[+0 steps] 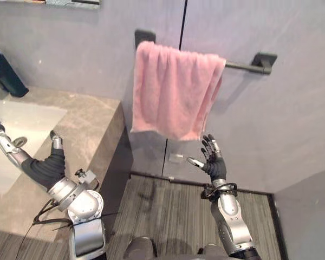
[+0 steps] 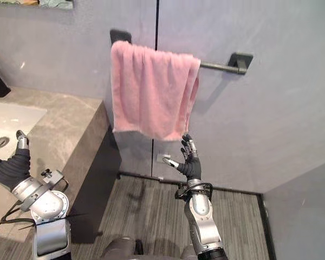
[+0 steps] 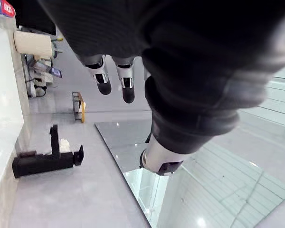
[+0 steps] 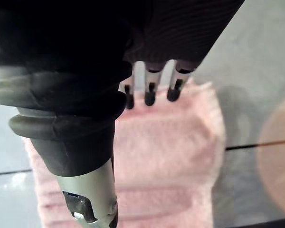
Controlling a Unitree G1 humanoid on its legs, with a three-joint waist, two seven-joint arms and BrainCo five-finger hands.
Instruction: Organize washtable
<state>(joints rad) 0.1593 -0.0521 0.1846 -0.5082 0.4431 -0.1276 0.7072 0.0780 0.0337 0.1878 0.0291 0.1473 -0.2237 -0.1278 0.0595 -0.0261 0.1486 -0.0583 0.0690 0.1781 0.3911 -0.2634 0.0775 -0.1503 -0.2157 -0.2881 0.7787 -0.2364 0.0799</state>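
A pink towel [image 1: 173, 95] hangs folded over a dark wall bar [image 1: 244, 66] on the grey wall, beside the washtable. My right hand [image 1: 212, 161] is raised just below the towel's lower right corner, fingers straight and spread, holding nothing. In the right wrist view its fingers [image 4: 149, 92] point at the pink towel [image 4: 171, 152] without touching it. My left hand [image 1: 2, 138] reaches over the white basin [image 1: 19, 141] at the left, fingers straight, with nothing in it.
The stone washtable [image 1: 84, 135] runs along the left with a black tap [image 1: 2, 73] at its back. A drain [image 2: 0, 142] sits in the basin. Striped dark flooring [image 1: 168, 211] lies below the towel, between the counter side and the grey walls.
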